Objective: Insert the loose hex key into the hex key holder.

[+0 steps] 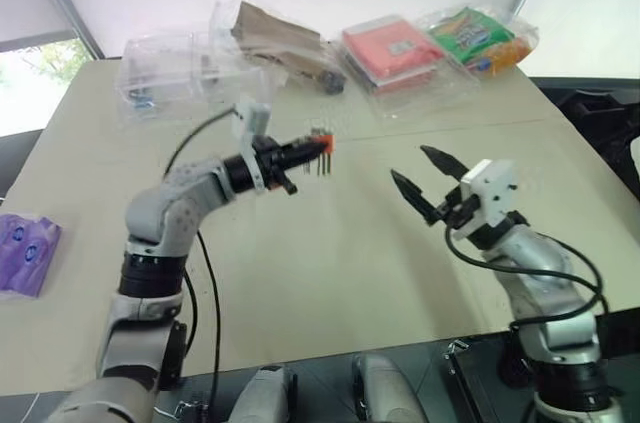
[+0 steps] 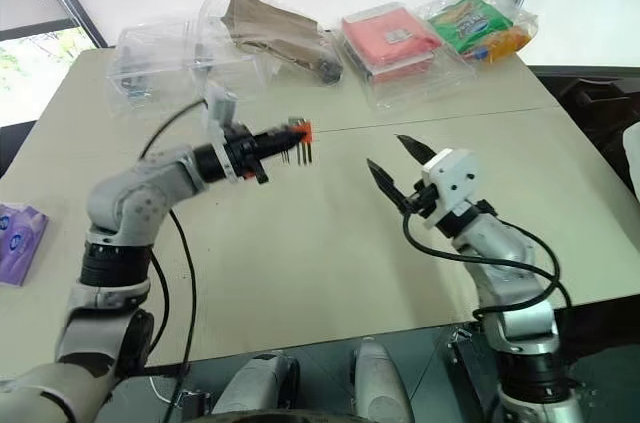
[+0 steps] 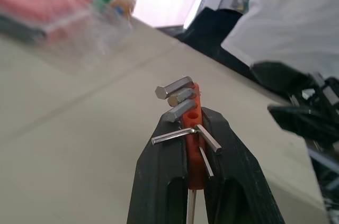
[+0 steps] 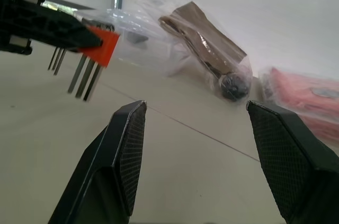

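Beige tabletop (image 1: 330, 273) mid-scene; left gripper (image 1: 312, 149) is clamping small red-orange plastic hex key holder (image 1: 325, 145) aloft at 11 o'clock; right gripper (image 1: 428, 183) is hanging wide, empty, at 3; thin L-shaped grey loose hex key can't be located; judging insertion finished or key needs finding next.

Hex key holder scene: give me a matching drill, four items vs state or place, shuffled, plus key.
Items:
1. hex key holder
2. right pincer
3. purple packet
4. red packet

States or places:
A. open, holding nothing
B. table's far side, in clear plastic
C. clamped in the left pincer, above the table
D. table's left edge

Pairs: 1-C, 2-A, 3-D, 4-B
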You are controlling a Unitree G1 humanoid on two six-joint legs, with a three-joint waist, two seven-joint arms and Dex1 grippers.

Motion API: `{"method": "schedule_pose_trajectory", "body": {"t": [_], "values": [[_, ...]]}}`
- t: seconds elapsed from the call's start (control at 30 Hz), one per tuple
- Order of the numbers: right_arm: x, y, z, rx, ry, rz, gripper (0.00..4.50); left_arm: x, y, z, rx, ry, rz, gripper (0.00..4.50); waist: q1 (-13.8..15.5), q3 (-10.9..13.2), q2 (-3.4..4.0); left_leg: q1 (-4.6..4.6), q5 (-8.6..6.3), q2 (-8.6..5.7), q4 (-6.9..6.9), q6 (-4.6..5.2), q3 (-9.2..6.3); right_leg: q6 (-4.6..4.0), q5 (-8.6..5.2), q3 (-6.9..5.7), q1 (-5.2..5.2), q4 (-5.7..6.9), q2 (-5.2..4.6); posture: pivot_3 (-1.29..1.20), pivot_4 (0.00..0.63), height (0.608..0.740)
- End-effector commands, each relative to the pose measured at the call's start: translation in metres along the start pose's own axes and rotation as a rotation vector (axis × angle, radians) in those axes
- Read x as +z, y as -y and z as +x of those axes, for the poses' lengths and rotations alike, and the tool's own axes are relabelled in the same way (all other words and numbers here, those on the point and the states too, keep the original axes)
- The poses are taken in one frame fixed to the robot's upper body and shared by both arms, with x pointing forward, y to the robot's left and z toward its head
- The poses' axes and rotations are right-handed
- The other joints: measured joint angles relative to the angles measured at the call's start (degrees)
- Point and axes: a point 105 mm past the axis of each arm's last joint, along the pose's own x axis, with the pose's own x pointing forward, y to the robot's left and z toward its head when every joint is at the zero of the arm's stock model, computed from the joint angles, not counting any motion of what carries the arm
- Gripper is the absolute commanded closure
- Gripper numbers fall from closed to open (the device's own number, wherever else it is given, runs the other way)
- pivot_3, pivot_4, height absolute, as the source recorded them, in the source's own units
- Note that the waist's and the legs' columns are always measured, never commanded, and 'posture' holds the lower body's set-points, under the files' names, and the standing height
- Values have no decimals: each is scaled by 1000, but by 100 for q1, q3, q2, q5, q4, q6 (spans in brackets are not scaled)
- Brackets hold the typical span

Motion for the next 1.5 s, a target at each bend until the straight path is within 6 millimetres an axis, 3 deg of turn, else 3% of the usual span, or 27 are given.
{"method": "schedule_pose_trajectory", "body": {"t": [0.03,0.27,0.5,0.6,0.7,0.9,0.97,1.33,1.5], "values": [[11,4,-10,6,13,-48,1397,-4,15,19,-82,-30,-110,4500,60,0,0,1,-1,0,4,2,0,0,0,0,6,-4,0,0,150,740],[12,4,-17,-37,1,-74,1397,-39,15,43,-84,-147,-328,4500,43,0,0,8,4,0,6,-6,-2,0,0,-2,18,-15,1,0,150,740],[11,-2,-20,-63,-6,-76,1397,-78,-7,37,55,-278,-403,4500,55,0,0,9,14,0,3,-24,-2,0,0,-1,19,-16,2,0,150,740],[10,-3,-20,-68,-7,-81,1397,-87,-11,32,74,-305,-399,4500,55,-1,0,9,14,0,3,-25,-2,0,0,-2,18,-16,2,0,150,740],[9,-2,-19,-76,-7,-86,1331,-93,-13,25,94,-328,-411,3181,59,-1,0,9,15,0,3,-26,-2,0,0,-1,19,-17,0,0,150,740],[7,-1,-14,-72,-5,-97,1331,-101,-22,8,166,-361,-314,98,49,-7,3,21,15,1,3,-26,-3,0,0,-1,32,-17,0,0,150,740],[7,0,-12,-73,-1,-105,1331,-103,-22,2,174,-371,-234,14,18,-11,4,36,15,4,-2,-26,-2,0,0,1,42,-18,2,0,150,740],[7,4,2,-22,16,-131,1331,-72,-67,-18,414,-337,393,14,52,-12,6,46,14,5,-9,-24,1,-1,0,6,49,-21,3,0,150,740],[8,8,8,1,29,-148,1331,-25,-76,-18,461,-183,686,14,66,-11,5,39,12,3,-8,-20,0,-1,0,3,46,-25,1,0,150,740]]}}
